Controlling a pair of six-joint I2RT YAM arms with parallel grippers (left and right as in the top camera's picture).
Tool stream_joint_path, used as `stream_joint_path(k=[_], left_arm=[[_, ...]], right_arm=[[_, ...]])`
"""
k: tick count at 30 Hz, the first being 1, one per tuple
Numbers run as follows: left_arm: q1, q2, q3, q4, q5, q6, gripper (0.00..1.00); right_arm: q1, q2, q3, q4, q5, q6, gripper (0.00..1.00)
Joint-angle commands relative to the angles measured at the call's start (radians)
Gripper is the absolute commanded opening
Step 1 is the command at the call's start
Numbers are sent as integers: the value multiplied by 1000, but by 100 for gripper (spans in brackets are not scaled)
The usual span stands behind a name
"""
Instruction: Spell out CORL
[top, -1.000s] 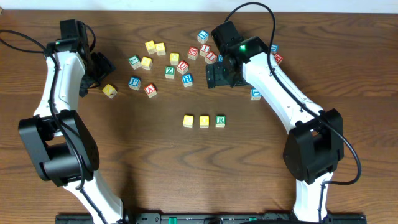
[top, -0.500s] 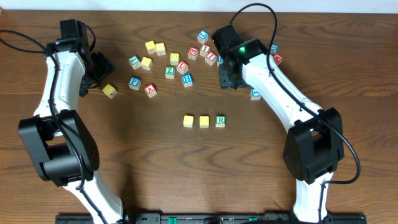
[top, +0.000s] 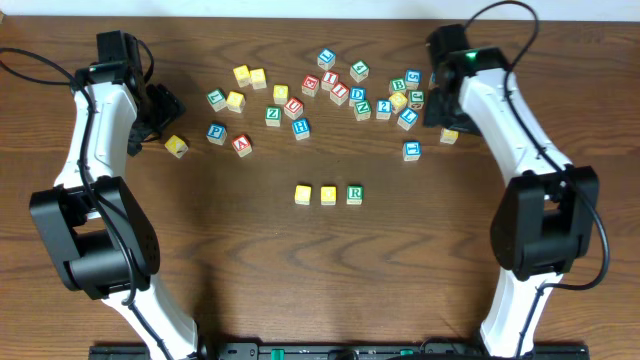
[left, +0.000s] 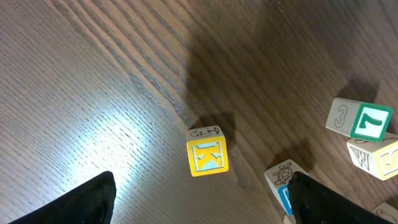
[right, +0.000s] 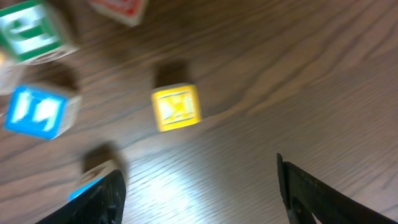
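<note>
Three cubes stand in a row at mid-table: a yellow cube (top: 303, 194), a second yellow cube (top: 328, 194) and a white cube with a green R (top: 354, 194). Several blue-faced cubes (top: 407, 118) (top: 411, 150) lie at the back right, their letters too small to read. My right gripper (top: 437, 110) (right: 202, 193) hovers open beside them, nothing between its fingers, with a yellow K cube (right: 176, 107) ahead of it. My left gripper (top: 163, 106) (left: 200, 202) is open at the far left, above another yellow cube (left: 208, 155) (top: 176, 146).
Several loose letter cubes are scattered along the back, from a yellow pair (top: 249, 76) to a cluster around a blue D cube (top: 358, 94). A white cube with a green 7 (left: 360, 119) lies right of my left gripper. A green-faced cube (right: 28, 31) sits at the right wrist view's top left.
My right arm has swung from the middle of the cube pile to the back right, uncovering several cubes. The left arm and the three-cube row have not moved.
</note>
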Motion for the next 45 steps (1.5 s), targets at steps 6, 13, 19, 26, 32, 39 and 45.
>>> stream_joint_path(k=[6,13,19,26,32,39,45], left_arm=[[0,6,4,-5,-6,-13,87],[0,6,4,-5,-6,-13,87],[0,6,4,-5,-6,-13,87],[0,6,4,-5,-6,-13,87],[0,6,4,-5,-6,-13,87],[0,6,4,-5,-6,-13,87],[0,6,4,-5,-6,-13,87]], right_arm=[[-149,0,-10,11,-228,-222,70],[-227,0,-10,89,-469,-278,66],[-230,0,-10,228,-481,-245,66],[-229,0,-10,318,-481,-191,66],[-203,0,-10,311,-489,-177,67],[-154,3,-10,307,-488,-177,73],[-116,34,-10,307,-486,-164,72]])
